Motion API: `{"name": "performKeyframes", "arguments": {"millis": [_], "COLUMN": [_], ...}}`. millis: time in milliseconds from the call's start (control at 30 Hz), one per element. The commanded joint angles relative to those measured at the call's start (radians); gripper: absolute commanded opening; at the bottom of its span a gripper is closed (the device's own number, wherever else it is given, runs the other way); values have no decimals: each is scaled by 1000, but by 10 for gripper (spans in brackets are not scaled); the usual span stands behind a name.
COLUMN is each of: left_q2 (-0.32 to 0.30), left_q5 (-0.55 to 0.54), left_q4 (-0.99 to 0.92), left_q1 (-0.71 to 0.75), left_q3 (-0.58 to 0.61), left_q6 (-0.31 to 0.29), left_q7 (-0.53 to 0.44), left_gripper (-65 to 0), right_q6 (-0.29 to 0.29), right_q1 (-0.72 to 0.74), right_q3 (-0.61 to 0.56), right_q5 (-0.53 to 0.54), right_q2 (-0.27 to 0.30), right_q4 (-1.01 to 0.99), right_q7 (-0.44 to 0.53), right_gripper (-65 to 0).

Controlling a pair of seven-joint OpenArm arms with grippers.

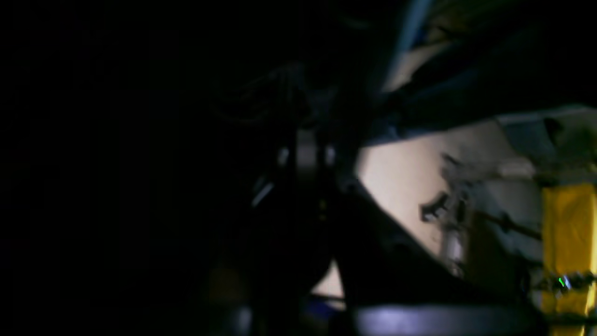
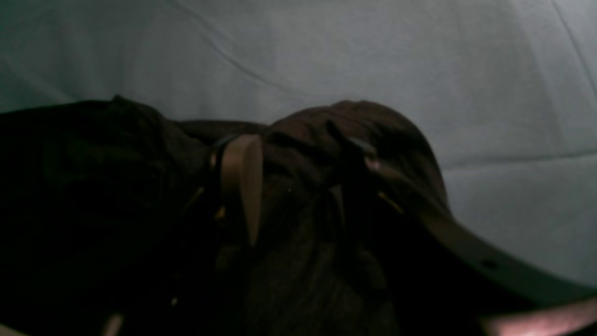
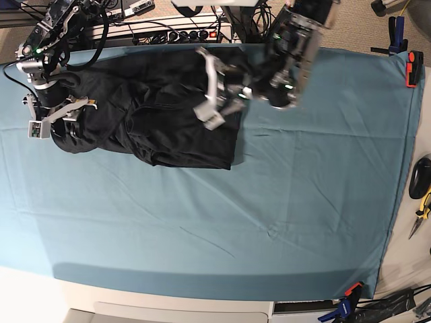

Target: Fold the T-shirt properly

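The black T-shirt (image 3: 161,128) lies bunched and wrinkled at the back left of the teal cloth sheet (image 3: 269,215); its print is hidden. My right gripper (image 3: 59,114) is at the shirt's left end. In the right wrist view its fingers (image 2: 242,177) are part open above the dark shirt fabric (image 2: 93,186), over the sheet (image 2: 373,56). My left gripper (image 3: 213,91) hovers blurred over the shirt's right part, with its white fingers (image 3: 205,62) spread wide apart. The left wrist view is almost black, and the shirt cannot be made out in it.
A power strip with cables (image 3: 168,30) runs along the back edge. Clamps (image 3: 411,67) hold the sheet at the right edge and at the front right (image 3: 347,299). Hand tools (image 3: 421,195) lie off the table's right side. A yellow object (image 1: 569,233) shows in the left wrist view.
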Motion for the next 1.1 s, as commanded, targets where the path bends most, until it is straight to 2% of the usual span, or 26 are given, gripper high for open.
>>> {"name": "performKeyframes", "arguments": {"millis": [0, 267, 367, 500, 567, 600, 700, 767, 933, 1067], "left_q2": [24, 82, 88, 90, 90, 90, 90, 90, 90, 89], "left_q5": [-22, 28, 27, 28, 38, 43, 74, 103, 124, 123], "left_q4": [18, 18, 18, 18, 18, 18, 18, 18, 25, 62], "left_q1": [-7, -8, -7, -7, -8, -8, -13, -21, -57, -70], "left_q3": [27, 195, 231, 278, 286, 286, 286, 286, 285, 262], "left_q6": [-13, -17, -67, -70, -130, -148, -134, -104, -47, -38], "left_q7": [-20, -68, -75, -73, -69, -63, -63, -63, -15, 17], "left_gripper": [-650, -650, -650, -650, -645, -583, -387, -324, -322, -333], "right_q6": [-1, -1, -1, -1, -1, -1, -1, -2, -10, -98], "right_q1": [6, 6, 6, 6, 6, 6, 6, 6, 13, 47], "right_q3": [3, 3, 3, 3, 3, 3, 3, 3, 5, 84], "right_q5": [13, 13, 13, 13, 12, 12, -2, -12, -54, -118], "right_q2": [11, 11, 11, 12, 12, 13, 17, 18, 30, 108], "right_q4": [18, 18, 18, 18, 18, 18, 18, 18, 18, 6], "right_q7": [29, 29, 30, 31, 31, 30, 31, 37, 51, 53], "right_gripper": [-374, -374, -374, -374, -374, -374, -374, -374, -374, -374]}}
